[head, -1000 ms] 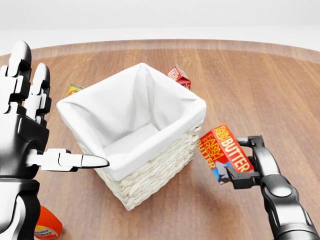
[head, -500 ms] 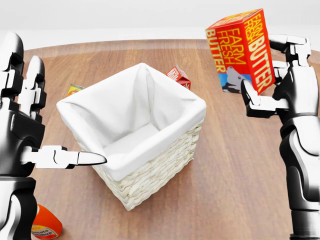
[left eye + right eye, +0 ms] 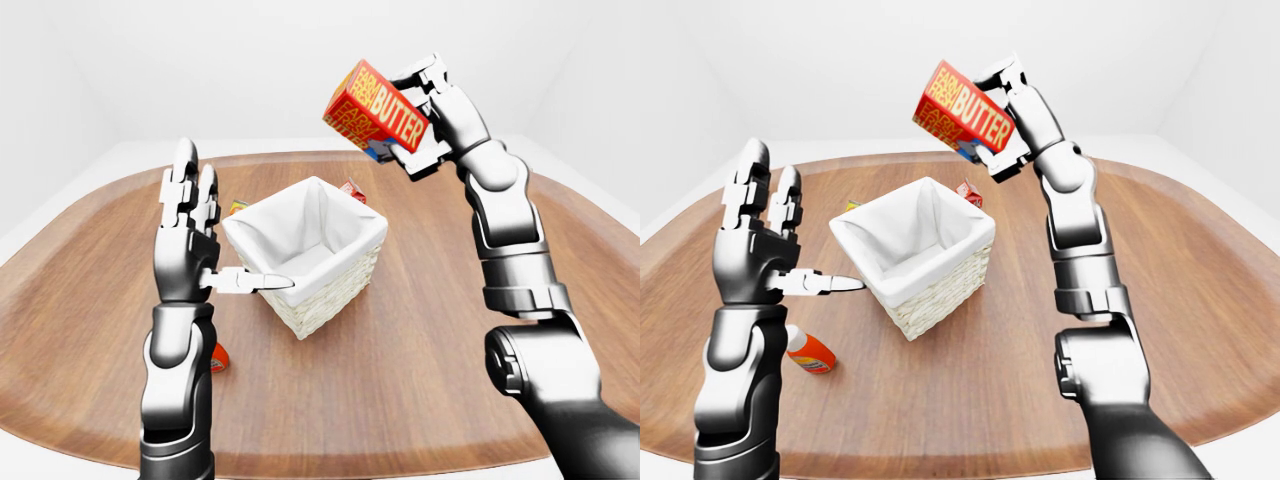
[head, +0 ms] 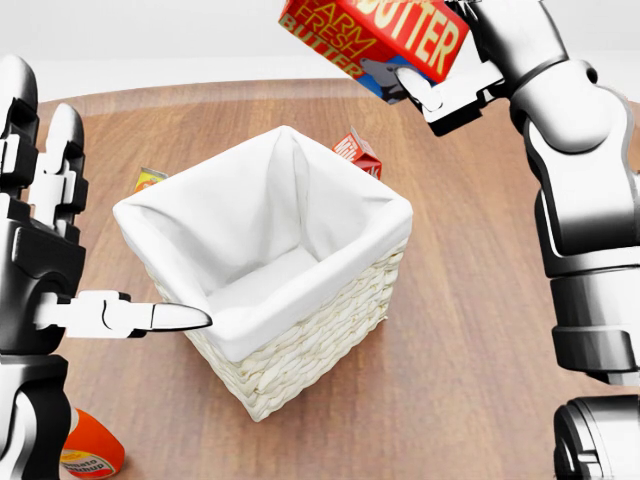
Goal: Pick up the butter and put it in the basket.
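Note:
The butter [image 3: 377, 108] is a red and orange carton marked FARM FRESH BUTTER. My right hand [image 3: 425, 112] is shut on it and holds it high in the air, tilted, above the top right corner of the basket. The basket [image 4: 265, 258] is white wicker with a white cloth lining and stands open on the round wooden table [image 3: 420, 350]. My left hand [image 4: 50, 250] is open and empty, fingers upright, at the basket's left side with its thumb pointing at the rim.
A small red carton [image 4: 358, 152] lies just past the basket's top corner. A small orange and yellow packet [image 4: 149, 179] lies at the basket's upper left. An orange bottle [image 3: 810, 352] lies on the table below my left hand.
My right hand has lifted the butter from table height at the basket's right up high and moved it leftward over the basket's corner. The left hand has barely moved.

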You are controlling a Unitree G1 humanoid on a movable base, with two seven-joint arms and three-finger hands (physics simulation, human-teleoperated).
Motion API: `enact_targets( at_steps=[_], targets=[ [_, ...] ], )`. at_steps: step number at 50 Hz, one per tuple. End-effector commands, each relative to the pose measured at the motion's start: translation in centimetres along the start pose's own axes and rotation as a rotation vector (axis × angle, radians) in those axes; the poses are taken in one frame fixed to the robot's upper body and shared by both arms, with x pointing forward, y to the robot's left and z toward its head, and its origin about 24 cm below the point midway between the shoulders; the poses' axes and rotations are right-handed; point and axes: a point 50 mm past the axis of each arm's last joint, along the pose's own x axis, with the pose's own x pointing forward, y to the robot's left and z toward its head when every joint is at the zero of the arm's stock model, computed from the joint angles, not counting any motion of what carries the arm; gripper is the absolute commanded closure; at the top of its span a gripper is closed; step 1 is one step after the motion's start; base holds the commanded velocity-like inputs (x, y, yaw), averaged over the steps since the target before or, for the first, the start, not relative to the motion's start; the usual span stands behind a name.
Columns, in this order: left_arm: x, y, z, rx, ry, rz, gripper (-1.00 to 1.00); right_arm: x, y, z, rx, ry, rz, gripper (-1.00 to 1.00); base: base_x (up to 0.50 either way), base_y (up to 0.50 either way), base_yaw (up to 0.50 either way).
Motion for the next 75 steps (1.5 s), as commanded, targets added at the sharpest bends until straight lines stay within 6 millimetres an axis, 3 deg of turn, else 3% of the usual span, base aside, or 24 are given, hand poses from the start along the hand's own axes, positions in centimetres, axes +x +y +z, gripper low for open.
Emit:
enact_targets(
  at_steps=[1,12,29,38,59,75],
  targets=[
    [0.0,0.0,0.5,-0.003,-0.019,0.001,-1.00,3.0,-0.6,2.7,-0.211,0.057,0.114,1.00,0.00,0.00,0.00],
    [0.0,0.1,0.4,-0.006,-0.017,0.006,-1.00,4.0,1.4,2.3,-0.378,0.162,0.232,1.00,0.00,0.00,0.00],
    [-0.2,0.1,0.0,-0.011,0.003,0.009,-1.00,4.7,4.9,1.5,-0.482,0.230,0.327,1.00,0.00,0.00,0.00],
    [-0.3,0.1,-0.1,-0.015,0.008,0.011,-1.00,5.4,6.7,2.3,-0.627,0.162,0.383,1.00,0.00,0.00,0.00],
    [-0.5,0.2,-0.1,-0.022,0.008,0.016,-1.00,6.7,7.3,3.6,-0.906,0.180,0.418,1.00,0.00,0.00,0.00],
    [-0.7,0.3,-0.3,-0.028,0.018,0.022,-1.00,5.9,10.2,2.7,-1.011,0.174,0.495,1.00,0.00,0.00,0.00]
  ],
)
